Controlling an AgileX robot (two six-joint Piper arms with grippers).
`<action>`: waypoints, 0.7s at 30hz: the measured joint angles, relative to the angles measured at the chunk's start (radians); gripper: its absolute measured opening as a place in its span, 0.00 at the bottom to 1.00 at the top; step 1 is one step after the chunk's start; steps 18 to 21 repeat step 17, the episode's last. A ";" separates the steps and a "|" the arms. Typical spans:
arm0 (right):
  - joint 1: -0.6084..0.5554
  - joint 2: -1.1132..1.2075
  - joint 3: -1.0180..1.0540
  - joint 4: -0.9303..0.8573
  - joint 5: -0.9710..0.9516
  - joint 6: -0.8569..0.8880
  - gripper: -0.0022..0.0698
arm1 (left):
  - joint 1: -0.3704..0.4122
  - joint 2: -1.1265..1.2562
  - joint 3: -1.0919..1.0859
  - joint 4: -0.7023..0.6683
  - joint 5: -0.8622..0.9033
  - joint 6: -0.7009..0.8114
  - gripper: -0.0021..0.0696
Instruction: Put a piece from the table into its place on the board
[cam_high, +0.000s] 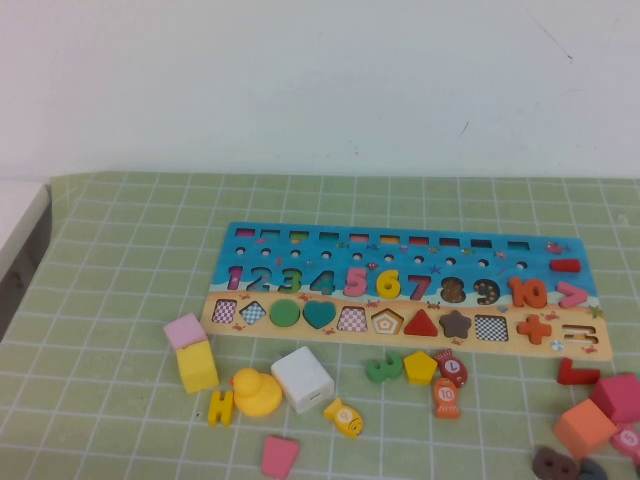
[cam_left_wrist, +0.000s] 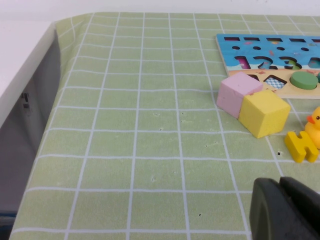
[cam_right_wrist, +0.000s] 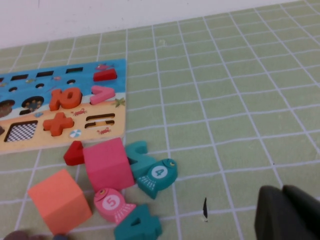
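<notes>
Green checked cloth over the surface (cam_high: 120, 400), white wall behind, and the board (cam_high: 405, 287) lies flat in the middle with its blue band on the far side. The yellow 6 (cam_high: 388, 283) is already sitting in its slot in the number row, between the pink 5 and the red 7. Loose stuff is scattered on the near side: a pink cube (cam_high: 184, 330) touching a yellow cube (cam_high: 197, 366), a duck (cam_high: 257, 392), a white block (cam_high: 302, 378), a green 3 (cam_high: 384, 367) beside a yellow pentagon (cam_high: 420, 367). Neither arm shows in the high view at all. The left gripper (cam_left_wrist: 286, 210) is only a dark corner cut off at the edge of its own wrist view, over bare cloth near the cubes, and its jaws are shut on nothing. The right gripper (cam_right_wrist: 289, 214) is cropped the same way, near a teal fish (cam_right_wrist: 157, 176); jaws closed, nothing seen in them.
</notes>
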 joint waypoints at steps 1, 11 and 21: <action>0.000 0.000 0.000 0.000 0.000 0.002 0.03 | 0.000 0.000 0.000 0.000 0.000 -0.001 0.03; 0.010 0.000 0.000 -0.003 0.002 0.003 0.03 | 0.000 0.000 0.000 0.000 0.000 -0.001 0.03; 0.010 0.000 0.000 -0.003 0.002 0.003 0.03 | 0.000 0.000 0.000 0.000 0.000 -0.001 0.03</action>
